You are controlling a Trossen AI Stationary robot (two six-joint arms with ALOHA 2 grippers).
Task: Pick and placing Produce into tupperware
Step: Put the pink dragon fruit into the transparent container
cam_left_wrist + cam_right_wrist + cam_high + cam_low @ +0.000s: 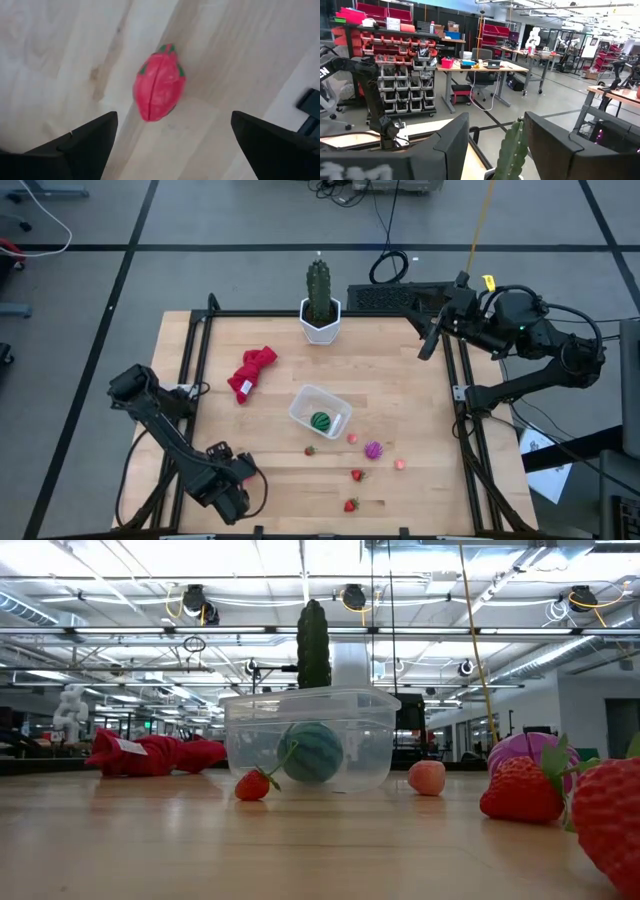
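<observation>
A: Produce first: how many pieces?

B: One green striped ball [320, 421] sits inside the clear tub [303, 405], near the middle of the tabletop [400, 380]. Six pieces lie loose toward the near edge: three strawberries [358, 475], two pink bits [352, 438] and one purple ball [374, 450]. A red oval fruit [158, 86] shows fully only in the left wrist view, lying on the wood under that gripper.

A: One tub, then. What else stands there?

B: One red cloth [251, 372] left of the tub, and one cactus in a white pot [320, 320] at the far edge.

A: And the arms?

B: The left gripper [232, 498] hangs over the near left corner, fingers [85, 140] spread wide on either side of the red oval fruit, not touching it. The right gripper [430, 340] is raised at the far right corner, fingers apart, holding nothing.

A: Room to move?

B: Bare wood lies along the right edge and the near left part; the loose pieces sit well apart from one another.
</observation>
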